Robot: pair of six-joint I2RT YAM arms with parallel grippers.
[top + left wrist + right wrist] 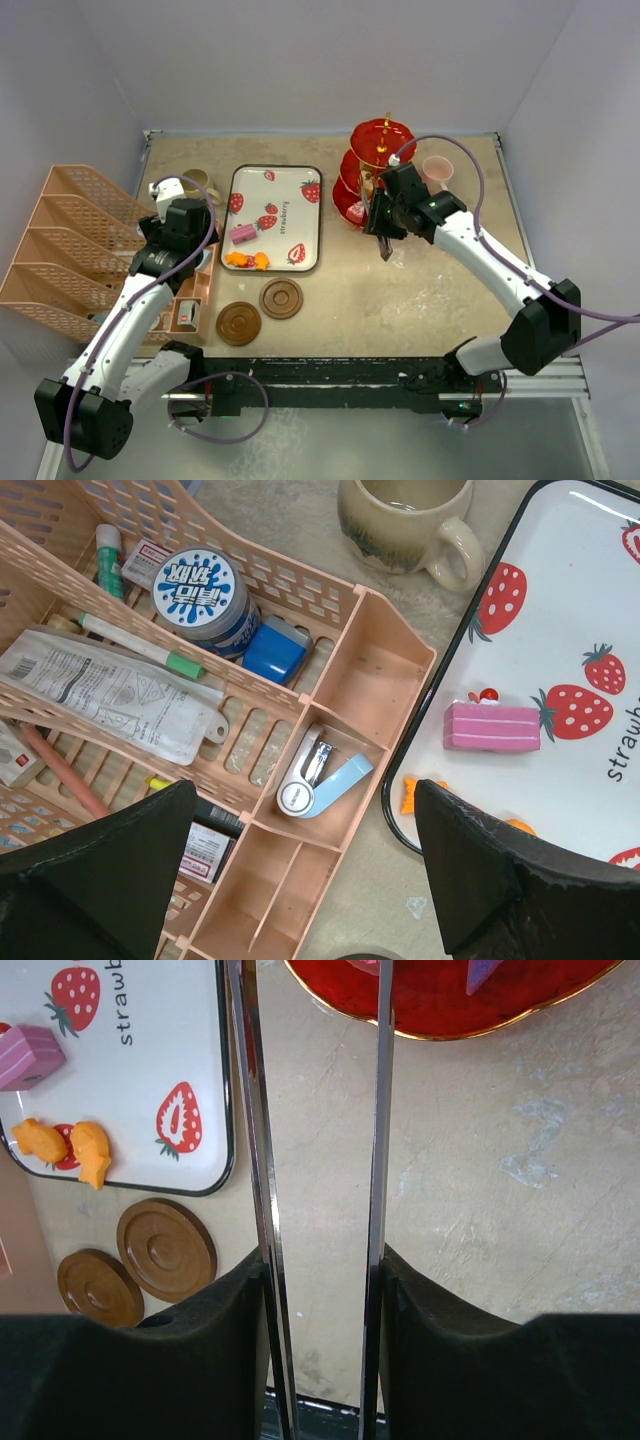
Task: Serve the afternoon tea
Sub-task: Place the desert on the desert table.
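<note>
Three-tier stand (440, 1005) just ahead of right claw (322, 1300), tweezers (381, 1110) clamped

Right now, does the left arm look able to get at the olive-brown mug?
Probably yes. The left gripper is open and empty, and the olive-brown mug stands upright just ahead of it. Nothing covers the mug; the pink organizer and the strawberry tray flank it, so room beside it is tight.

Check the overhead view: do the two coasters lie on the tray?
No, both coasters lie on the table, just off the near edge of the tray.
</note>
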